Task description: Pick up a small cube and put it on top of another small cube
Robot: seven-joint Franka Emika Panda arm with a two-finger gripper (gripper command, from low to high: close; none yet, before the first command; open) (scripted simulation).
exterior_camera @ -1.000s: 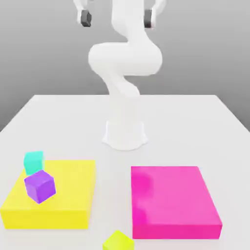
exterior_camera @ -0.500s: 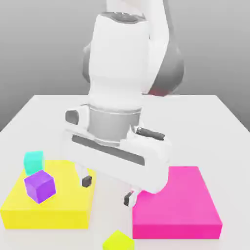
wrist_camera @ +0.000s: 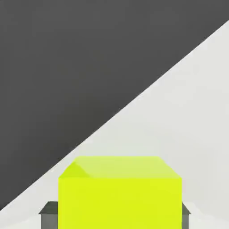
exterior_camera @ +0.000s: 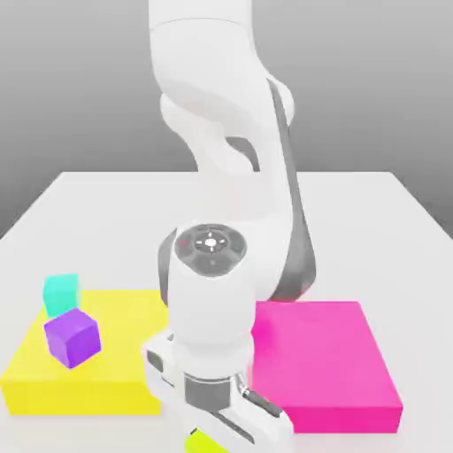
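The small lime cube (wrist_camera: 120, 197) lies on the white table near the front edge; in the exterior view just a sliver of the small lime cube (exterior_camera: 200, 441) peeks out beneath the hand. My gripper (exterior_camera: 215, 437) has come straight down over it. In the hand view the gripper (wrist_camera: 114, 215) is open, with a dark grey fingertip (wrist_camera: 48, 214) on either side of the cube, close against its flanks. A purple cube (exterior_camera: 72, 337) rests on the flat yellow block (exterior_camera: 115, 358). A teal cube (exterior_camera: 60, 293) sits at that block's far left corner.
A flat pink block (exterior_camera: 323, 363) lies at the exterior view's right, close beside the lowered hand. The yellow block lies just as close on the other side. The arm's bulk (exterior_camera: 221, 177) rises over the middle of the white table (exterior_camera: 372, 212).
The arm swung down from high at the back to the table's front edge. The hand now sits low over the lime cube, covering most of it. The other cubes and blocks have not moved.
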